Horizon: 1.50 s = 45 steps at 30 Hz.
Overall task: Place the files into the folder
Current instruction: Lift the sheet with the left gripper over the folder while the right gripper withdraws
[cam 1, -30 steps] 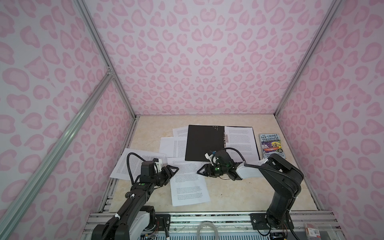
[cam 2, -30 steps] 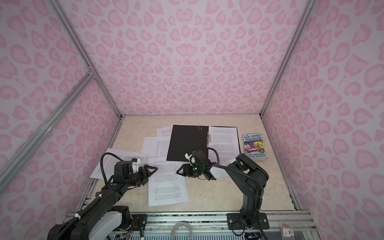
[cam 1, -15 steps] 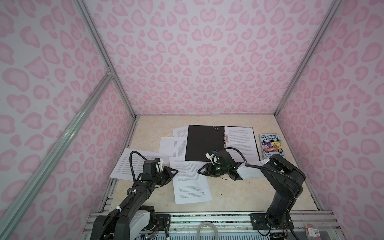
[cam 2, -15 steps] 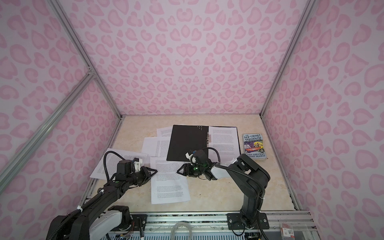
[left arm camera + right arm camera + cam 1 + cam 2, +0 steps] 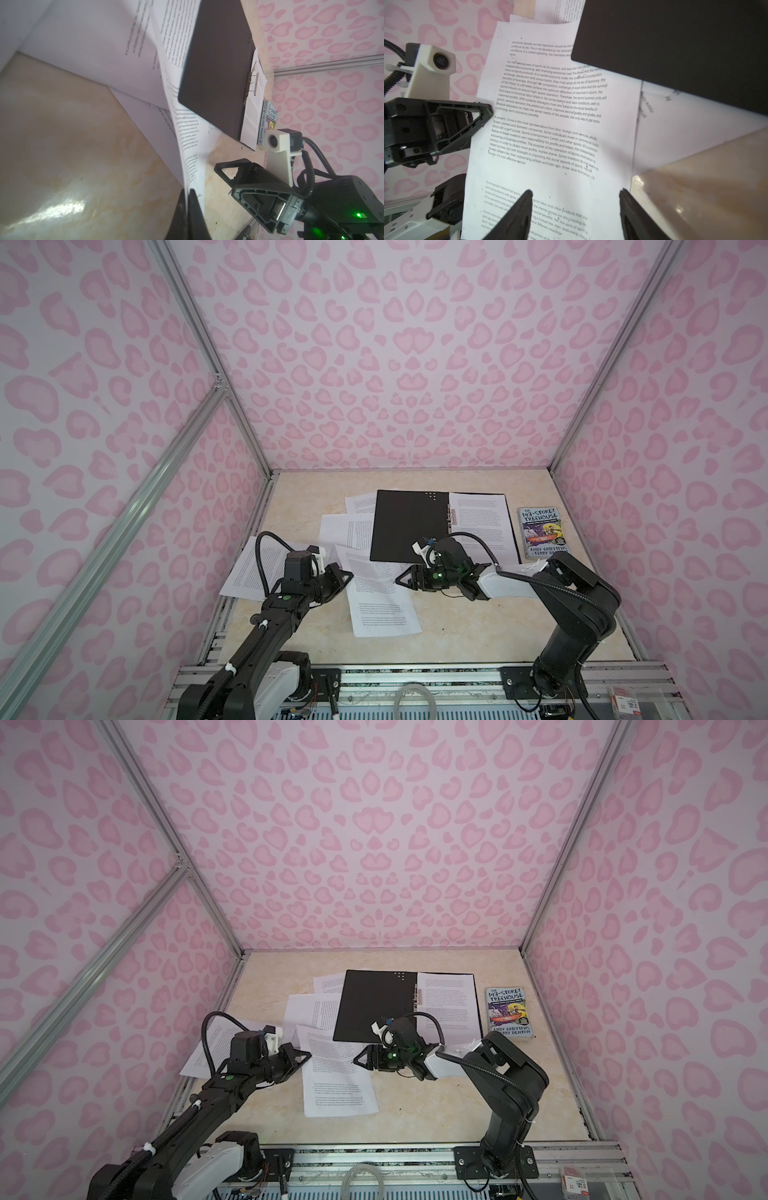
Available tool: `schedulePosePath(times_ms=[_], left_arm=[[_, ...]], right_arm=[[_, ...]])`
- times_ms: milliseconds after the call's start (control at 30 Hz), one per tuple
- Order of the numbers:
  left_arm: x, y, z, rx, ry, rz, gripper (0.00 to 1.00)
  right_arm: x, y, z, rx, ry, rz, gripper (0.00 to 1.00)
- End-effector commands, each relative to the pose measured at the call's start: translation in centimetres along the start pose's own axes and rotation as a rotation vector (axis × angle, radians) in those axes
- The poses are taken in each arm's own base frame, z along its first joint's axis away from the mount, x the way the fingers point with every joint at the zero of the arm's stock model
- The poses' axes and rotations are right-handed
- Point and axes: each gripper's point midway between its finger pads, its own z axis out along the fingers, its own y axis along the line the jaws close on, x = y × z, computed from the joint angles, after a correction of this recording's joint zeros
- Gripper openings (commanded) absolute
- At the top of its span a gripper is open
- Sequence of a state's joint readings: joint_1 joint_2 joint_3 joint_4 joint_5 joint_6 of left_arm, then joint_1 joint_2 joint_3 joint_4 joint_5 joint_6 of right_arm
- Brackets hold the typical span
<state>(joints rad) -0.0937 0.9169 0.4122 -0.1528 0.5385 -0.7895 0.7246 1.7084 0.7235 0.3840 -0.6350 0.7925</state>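
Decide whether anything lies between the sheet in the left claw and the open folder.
No. The sheet pinched by the left claw has its far corner under the black flap of the folder, and the open right claw is at its opposite edge, beside the folder.

Black folder, white files, pink-blotched walls

The left arm stretches from the near-left corner toward the middle, forearm low. Its left gripper points right with the jaws pressed together on the edge of a sheet — up close, the paper is nipped between the two black fingers. The right arm folds at the elbow on the near right and reaches left, wrist level. The right gripper faces the other one — jaws wide apart, tips near it but not touching.
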Motion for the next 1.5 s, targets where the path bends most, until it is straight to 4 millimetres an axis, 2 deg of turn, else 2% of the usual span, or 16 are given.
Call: schedulePosePath(times_ms=[0,133,267,400,500,633,733,833,967,1033,1133,1267,1333,1400,1467], left_arm=[[0.1,0.2,-1.9,-0.079,-0.017,0.038,0.04],[-0.5,-2.7,-4.2,-0.028,-0.053,0.082,0.04],[-1.5,-6.5,-6.6,0.043,-0.081,0.13,0.04],[-2.7,-11.7,-9.1,0.15,-0.11,0.196,0.04],[-2.8,-15.3,-9.6,0.208,-0.1,0.263,0.04],[-1.9,-19.4,-7.4,0.251,-0.048,0.345,0.04],[-0.4,-22.8,-4.6,0.279,0.011,0.409,0.03],[1.9,-26.6,-1.9,0.333,0.086,0.475,0.03],[5.1,-31.2,1.3,0.389,0.186,0.545,0.03],[6.2,-33.1,2.3,0.414,0.219,0.568,0.04],[5.8,-32.8,4.4,0.379,0.226,0.532,0.03],[3.4,-30.2,7.6,0.31,0.222,0.44,0.03],[2.0,-28.5,9.9,0.282,0.233,0.399,0.03],[0.9,-27.3,11.8,0.283,0.251,0.376,0.03],[-0.4,-25.7,14.2,0.26,0.268,0.358,0.04]], right_arm=[[-0.4,-0.7,-1.0,0.074,-0.032,-0.064,0.81],[-1.5,-0.8,-2.6,0.111,-0.078,-0.1,0.98],[-2.7,-1.5,-4.2,0.136,-0.128,-0.103,0.98],[-4.0,-2.1,-6.3,0.161,-0.201,-0.098,0.98],[-4.9,-2.2,-8.1,0.196,-0.262,-0.122,0.98],[-5.9,-3.9,-10.7,0.304,-0.327,-0.113,0.98],[-6.7,-6.8,-12.9,0.331,-0.379,-0.012,0.98],[-7.1,-9.3,-14.5,0.334,-0.418,0.063,0.98],[-7.1,-11.2,-16.6,0.41,-0.472,0.099,0.98],[-7.2,-11.9,-18.0,0.454,-0.507,0.115,0.98],[-7.2,-12.4,-20.5,0.503,-0.574,0.135,0.98],[-7.0,-12.6,-23.8,0.56,-0.694,0.143,0.98],[-6.9,-12.3,-25.3,0.575,-0.746,0.134,0.98],[-7.0,-11.7,-26.3,0.581,-0.777,0.101,0.98],[-7.1,-11.1,-26.4,0.572,-0.775,0.07,0.98]])
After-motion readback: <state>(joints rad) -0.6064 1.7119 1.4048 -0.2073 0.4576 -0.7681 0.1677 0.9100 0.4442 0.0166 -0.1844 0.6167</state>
